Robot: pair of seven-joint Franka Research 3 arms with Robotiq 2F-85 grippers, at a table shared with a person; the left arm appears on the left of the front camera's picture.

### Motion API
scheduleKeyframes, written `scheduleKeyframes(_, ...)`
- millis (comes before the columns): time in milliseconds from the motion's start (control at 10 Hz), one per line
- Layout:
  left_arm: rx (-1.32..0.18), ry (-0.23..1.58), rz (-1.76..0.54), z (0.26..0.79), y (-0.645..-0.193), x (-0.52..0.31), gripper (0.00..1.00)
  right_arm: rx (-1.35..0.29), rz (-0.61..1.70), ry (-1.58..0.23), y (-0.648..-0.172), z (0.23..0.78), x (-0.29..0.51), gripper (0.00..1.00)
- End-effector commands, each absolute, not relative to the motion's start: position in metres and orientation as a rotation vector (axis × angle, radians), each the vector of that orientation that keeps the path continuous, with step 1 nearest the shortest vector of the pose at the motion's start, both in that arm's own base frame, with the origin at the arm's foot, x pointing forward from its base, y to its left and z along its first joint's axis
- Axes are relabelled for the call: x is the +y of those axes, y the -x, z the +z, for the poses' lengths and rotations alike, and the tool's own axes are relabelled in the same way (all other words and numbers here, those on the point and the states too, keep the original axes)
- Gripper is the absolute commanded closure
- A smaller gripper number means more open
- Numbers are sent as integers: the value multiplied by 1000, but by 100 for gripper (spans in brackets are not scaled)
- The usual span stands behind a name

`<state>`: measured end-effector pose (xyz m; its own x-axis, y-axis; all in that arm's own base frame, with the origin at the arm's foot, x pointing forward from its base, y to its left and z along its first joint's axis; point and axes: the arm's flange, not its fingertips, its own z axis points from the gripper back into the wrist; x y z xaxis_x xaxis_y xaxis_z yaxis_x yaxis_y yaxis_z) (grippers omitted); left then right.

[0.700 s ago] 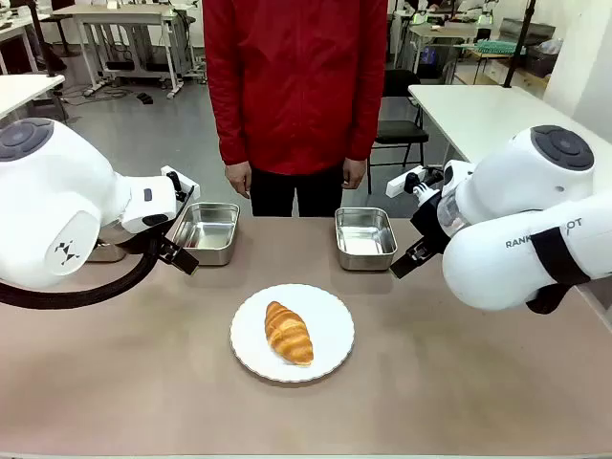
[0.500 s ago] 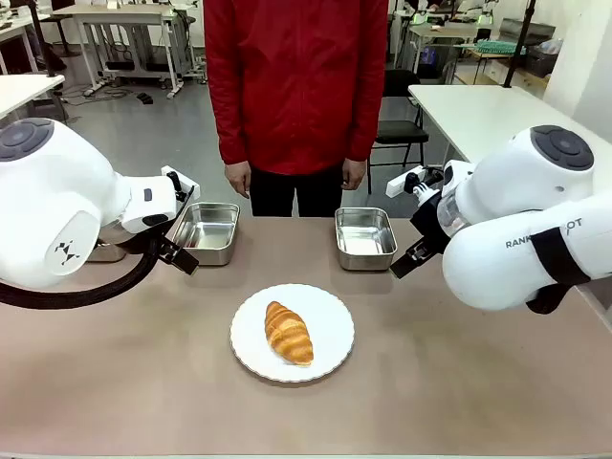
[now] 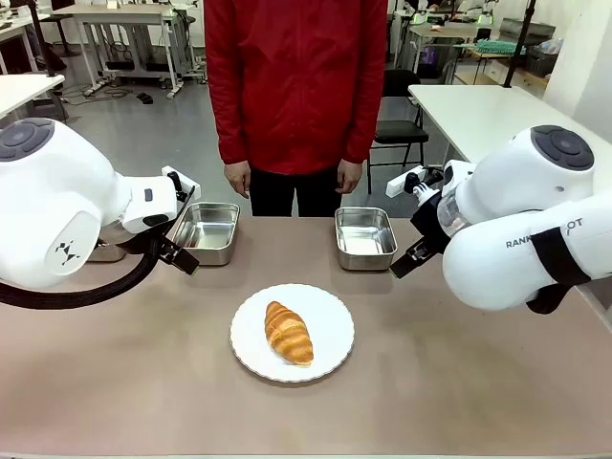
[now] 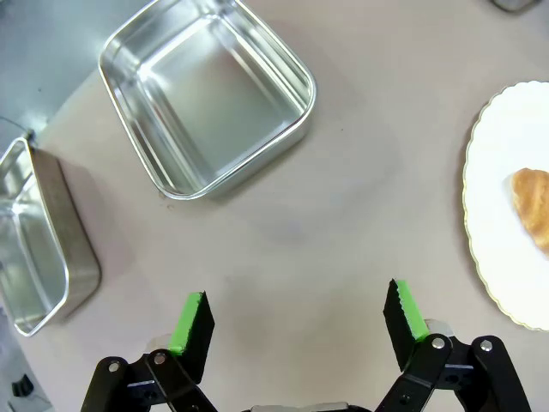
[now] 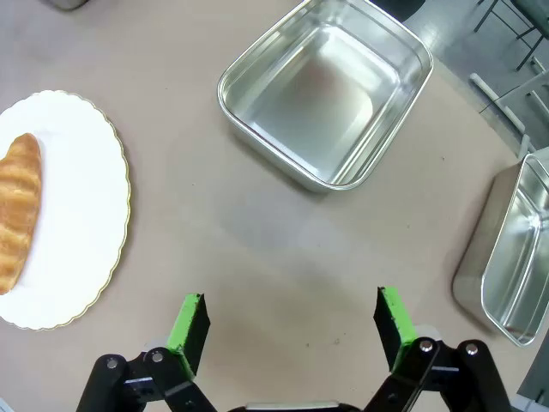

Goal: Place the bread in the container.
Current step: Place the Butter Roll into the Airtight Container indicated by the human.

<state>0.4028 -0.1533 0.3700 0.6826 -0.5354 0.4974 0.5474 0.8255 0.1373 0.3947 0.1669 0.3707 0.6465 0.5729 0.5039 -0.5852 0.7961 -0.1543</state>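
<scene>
Plate (image 3: 331, 335) between the claws carries the bread (image 3: 289, 332).
Left claw (image 4: 296, 309) spread, holding nothing. Left tray (image 4: 206, 103) ahead of it, empty. Left end tray (image 4: 34, 249) cut off by the frame.
Right claw (image 5: 292, 318) spread, holding nothing. Right tray (image 5: 330, 94) ahead of it, empty. Right end tray (image 5: 515, 257) cropped.

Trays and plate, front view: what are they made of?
Left tray and right tray: likely stainless steel with a bright, semi-mirror finish. The walls reflect the light and the rims are rolled. Plate: glossy white, probably ceramic or melamine, the look leaves that open. The wrist views show a scalloped edge with a thin gold line.
</scene>
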Motion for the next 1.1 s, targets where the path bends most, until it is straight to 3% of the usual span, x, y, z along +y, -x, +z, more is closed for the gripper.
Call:
scheduleKeyframes(0, -550, 24, -605, 370, -403, -152, 0, -566, 658, -24, -395, 371, 167, 0)
scheduleKeyframes(200, -550, 24, -605, 370, -403, -152, 0, -565, 659, -23, -395, 371, 167, 0)
scheduleKeyframes(300, -550, 23, -607, 370, -403, -153, 0, -586, 665, -47, -407, 401, 163, 0)
scheduleKeyframes(400, -517, 134, -636, 406, -419, -139, 0, -601, 643, -84, -423, 443, 152, 0)
scheduleKeyframes(700, -478, 199, -635, 498, -469, -73, 0, -664, 604, -227, -445, 551, 89, 0)
scheduleKeyframes(1000, -455, 259, -838, 555, -503, 28, 0, -688, 618, -317, -444, 586, -13, 0)
